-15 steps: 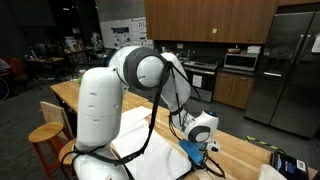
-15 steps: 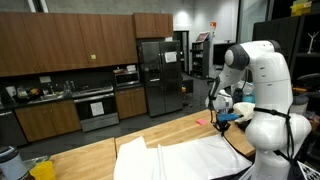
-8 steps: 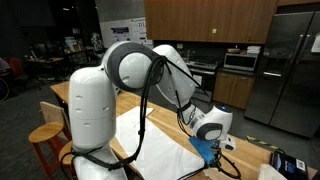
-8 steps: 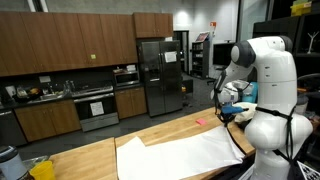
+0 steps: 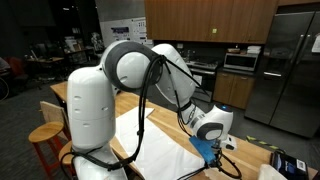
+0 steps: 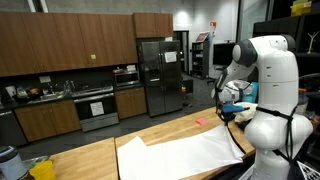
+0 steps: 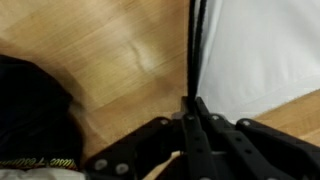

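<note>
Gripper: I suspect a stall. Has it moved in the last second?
Yes. In an exterior view the gripper has shifted right, closer to the refrigerator.

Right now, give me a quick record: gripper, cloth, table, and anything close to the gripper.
gripper: shut, low over the table, at the cloth's edge
hold: cannot tell whether the cloth is pinched
cloth: white, spread flat in both exterior views
table: wooden, partly covered by the cloth
dark thing: beside the gripper in the wrist view, kind unclear
</note>
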